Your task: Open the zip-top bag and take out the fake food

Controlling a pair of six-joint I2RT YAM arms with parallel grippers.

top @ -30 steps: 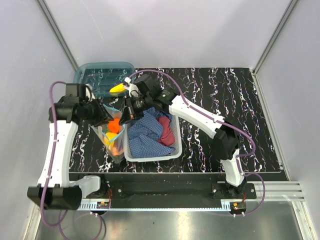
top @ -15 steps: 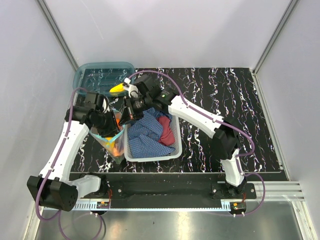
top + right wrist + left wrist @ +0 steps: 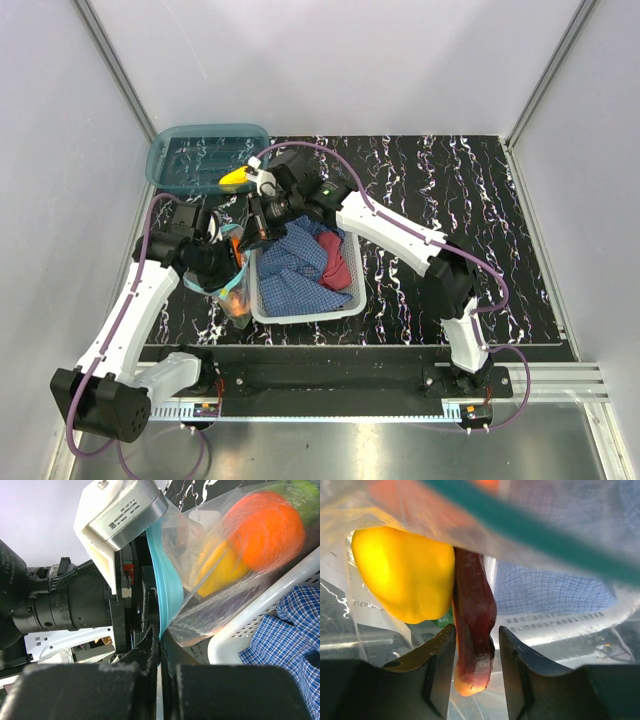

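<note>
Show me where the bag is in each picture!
Top: bag left of centre, just left of the basket.
Left wrist: fills the picture, teal zip across the top.
Right wrist: upper right, zip edge pinched in the right hand.
Shared landmark: the white basket.

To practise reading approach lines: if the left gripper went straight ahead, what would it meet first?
Probably the dark red fake food piece, between the open fingers of the left gripper; whether zip-top bag plastic lies in front is unclear.

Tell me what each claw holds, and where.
Right claw pinches the zip-top bag by its teal zip strip. Left claw straddles a dark red piece; grip unclear.
</note>
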